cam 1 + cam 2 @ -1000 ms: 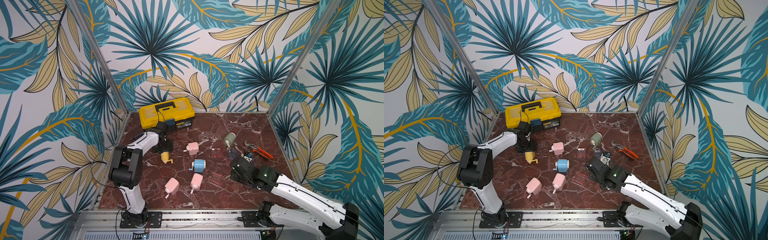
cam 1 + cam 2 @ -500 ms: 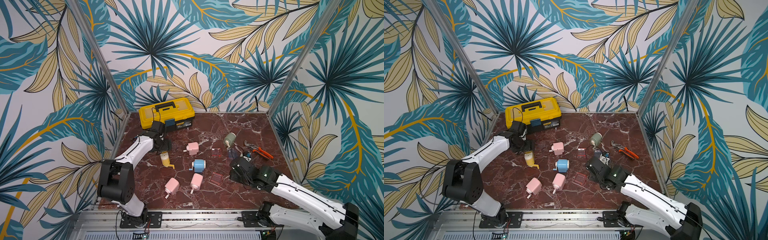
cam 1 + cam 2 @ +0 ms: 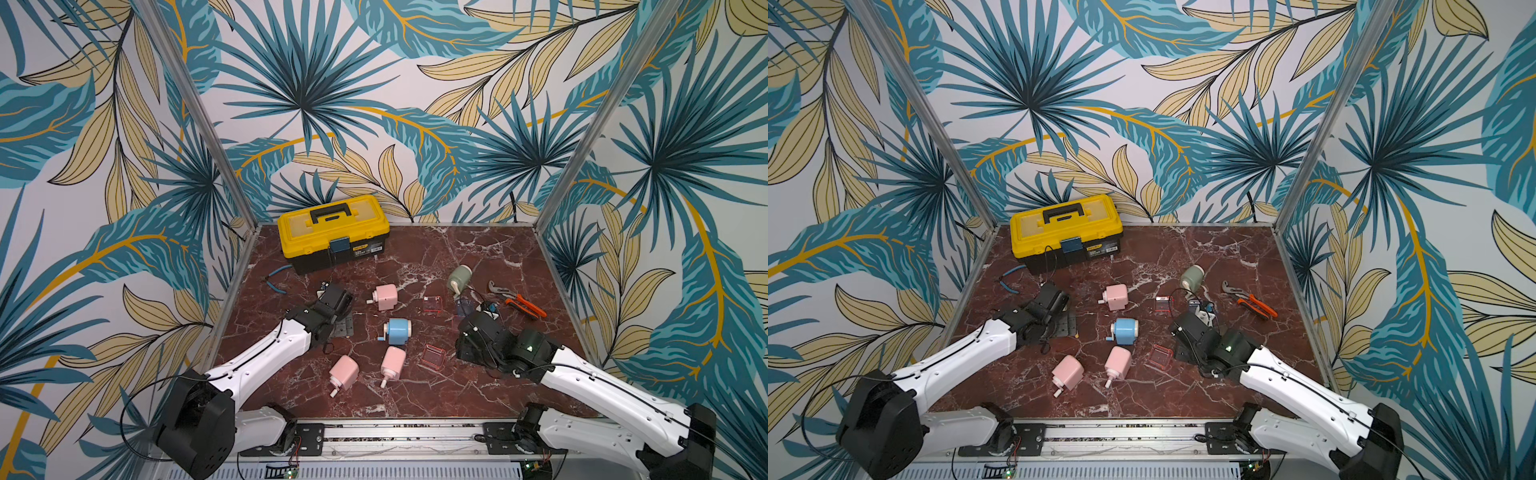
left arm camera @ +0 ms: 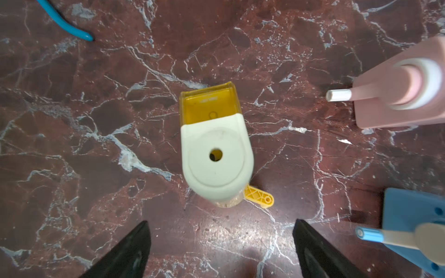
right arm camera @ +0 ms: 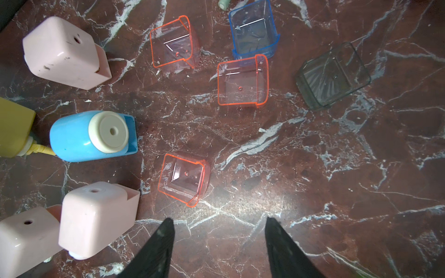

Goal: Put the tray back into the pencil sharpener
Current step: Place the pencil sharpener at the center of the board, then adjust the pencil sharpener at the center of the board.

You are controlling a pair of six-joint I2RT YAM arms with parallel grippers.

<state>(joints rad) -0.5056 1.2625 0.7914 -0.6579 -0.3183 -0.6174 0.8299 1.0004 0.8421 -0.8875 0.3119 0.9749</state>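
My left gripper (image 4: pixel 221 221) has opened wider and holds nothing. The yellow pencil sharpener (image 4: pixel 216 154) stands free near the blue sharpener (image 4: pixel 409 211), and its yellow tray (image 4: pixel 209 106) appears seated. My right gripper (image 5: pixel 219 218) has also spread, empty, over a loose orange tray (image 5: pixel 184 179) just beside the blue sharpener. I judge that this tray is next.

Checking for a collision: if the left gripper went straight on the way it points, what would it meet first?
Probably the yellow pencil sharpener, centred ahead of the left gripper; depth unclear.
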